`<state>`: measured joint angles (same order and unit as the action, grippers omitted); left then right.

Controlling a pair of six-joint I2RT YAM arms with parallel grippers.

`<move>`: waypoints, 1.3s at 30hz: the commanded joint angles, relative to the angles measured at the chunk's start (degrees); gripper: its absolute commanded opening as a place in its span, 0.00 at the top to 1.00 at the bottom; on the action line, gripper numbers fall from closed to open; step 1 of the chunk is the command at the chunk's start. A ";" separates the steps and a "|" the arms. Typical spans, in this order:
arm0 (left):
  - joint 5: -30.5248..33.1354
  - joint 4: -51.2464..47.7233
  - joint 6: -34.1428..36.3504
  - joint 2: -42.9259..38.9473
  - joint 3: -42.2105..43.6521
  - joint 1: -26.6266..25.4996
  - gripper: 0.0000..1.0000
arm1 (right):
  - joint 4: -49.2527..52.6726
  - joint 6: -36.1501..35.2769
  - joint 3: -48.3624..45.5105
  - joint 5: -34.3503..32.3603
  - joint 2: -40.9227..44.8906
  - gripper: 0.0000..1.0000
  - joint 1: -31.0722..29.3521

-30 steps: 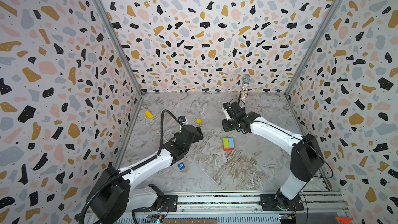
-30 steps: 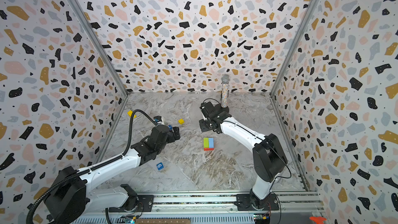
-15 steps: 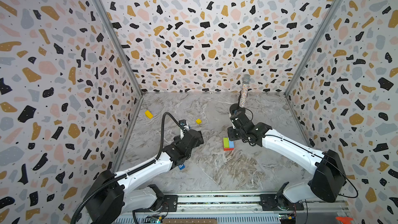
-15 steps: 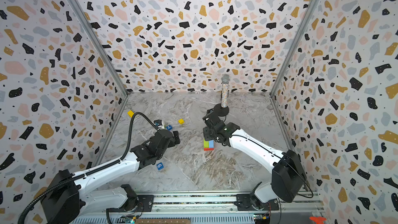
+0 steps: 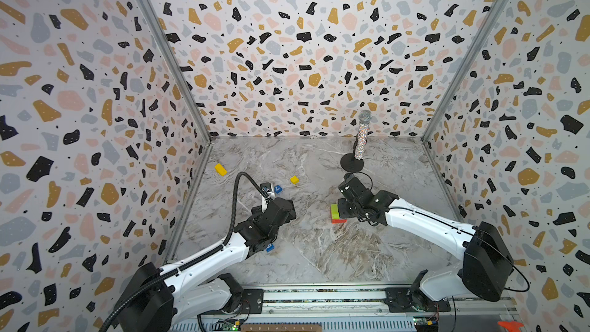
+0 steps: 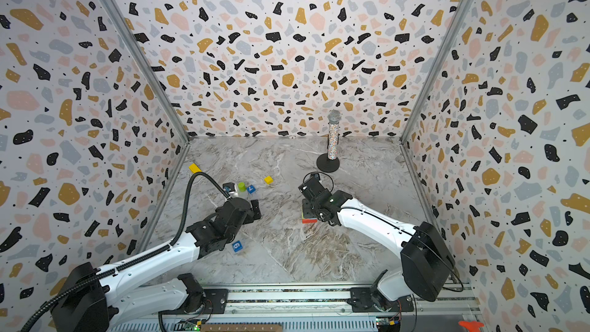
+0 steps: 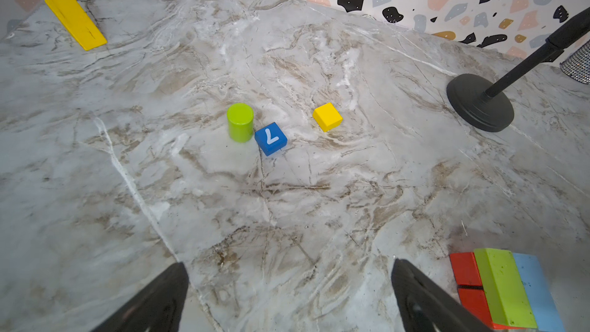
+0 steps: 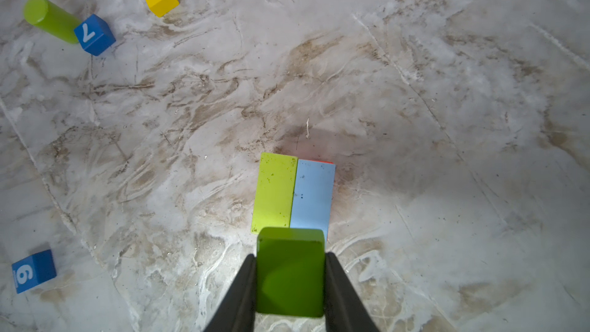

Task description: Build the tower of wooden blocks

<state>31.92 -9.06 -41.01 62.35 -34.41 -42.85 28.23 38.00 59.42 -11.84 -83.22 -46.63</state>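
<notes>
In both top views the tower [image 5: 334, 213] is barely begun, with a numbered blue cube [image 6: 237, 246] well apart from it. Right wrist view: the right gripper [image 8: 290, 257] clamps a dark green block [image 8: 290, 282] close above the tower's lime and light blue bricks. Left wrist view: the left gripper [image 7: 287, 269], spread wide and empty, faces a cylinder [image 7: 240, 122] and yellow brick [image 7: 75, 20] far from the tower; most stacking seemingly remains.
</notes>
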 commanded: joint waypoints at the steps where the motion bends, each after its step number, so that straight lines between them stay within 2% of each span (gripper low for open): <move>1: -0.02 0.91 1.68 -0.47 0.50 -0.22 0.00 | 0.80 3.63 0.70 -2.54 -1.50 0.75 -0.81; 9: -0.89 1.79 1.28 -1.00 1.37 -0.19 0.00 | -0.63 5.33 0.39 -2.38 -3.09 0.75 -1.17; 39: -1.16 3.96 2.87 1.82 1.46 -0.21 0.00 | -1.33 3.83 4.91 -2.50 -10.18 0.77 -0.30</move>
<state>30.50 -7.27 -39.48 63.64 -33.23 -42.85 26.30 42.35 62.43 -13.34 -93.71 -47.29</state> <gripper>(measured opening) 0.998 0.334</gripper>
